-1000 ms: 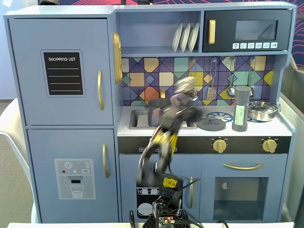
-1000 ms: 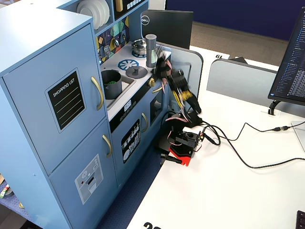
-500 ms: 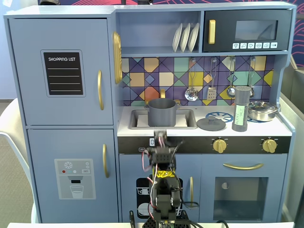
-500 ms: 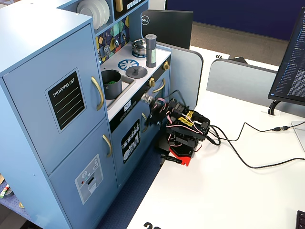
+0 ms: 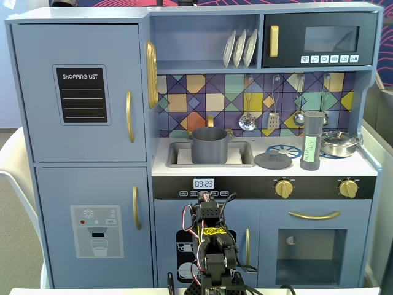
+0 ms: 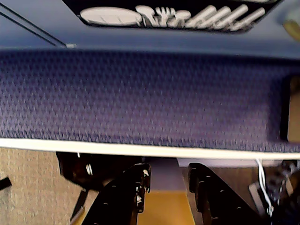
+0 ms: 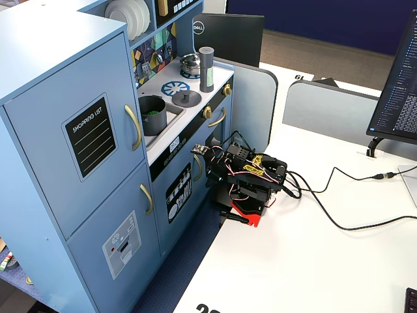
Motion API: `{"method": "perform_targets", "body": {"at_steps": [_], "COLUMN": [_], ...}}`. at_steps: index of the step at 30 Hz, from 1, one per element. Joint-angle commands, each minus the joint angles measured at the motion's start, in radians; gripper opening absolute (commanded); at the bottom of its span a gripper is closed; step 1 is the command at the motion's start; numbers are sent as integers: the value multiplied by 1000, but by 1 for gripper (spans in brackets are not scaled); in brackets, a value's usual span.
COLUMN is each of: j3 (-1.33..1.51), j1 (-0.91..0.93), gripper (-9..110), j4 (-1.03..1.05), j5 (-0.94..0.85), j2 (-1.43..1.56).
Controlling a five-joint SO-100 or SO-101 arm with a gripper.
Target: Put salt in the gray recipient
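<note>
The salt (image 5: pixel 313 140) is a tall dark gray shaker with a pale green label. It stands upright on the toy kitchen's counter, right of the flat lid, and also shows in a fixed view (image 7: pixel 206 60). The gray recipient (image 5: pixel 210 145) is a matte gray pot standing in the sink; it shows in the side fixed view (image 7: pixel 152 115) too. My arm (image 5: pixel 212 252) is folded low in front of the kitchen, far below both. My gripper (image 6: pixel 168 180) points down over the table edge, its jaws apart with nothing between them.
A flat gray lid (image 5: pixel 273 160) lies on the blue burner, and a shiny steel pan (image 5: pixel 339 142) sits at the far right. Utensils hang on the backsplash (image 5: pixel 273 110). Cables (image 7: pixel 339 215) trail across the white desk. A monitor (image 7: pixel 397 91) stands on the right.
</note>
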Motion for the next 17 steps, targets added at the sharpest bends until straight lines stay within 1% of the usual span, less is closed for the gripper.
{"method": "perform_targets", "body": {"at_steps": [1, 17], "j3": [-8, -8], "j1": [15, 21], "gripper": [2, 3], "j4": [8, 9], "j5": [-14, -17], "j2": [-5, -5]}}
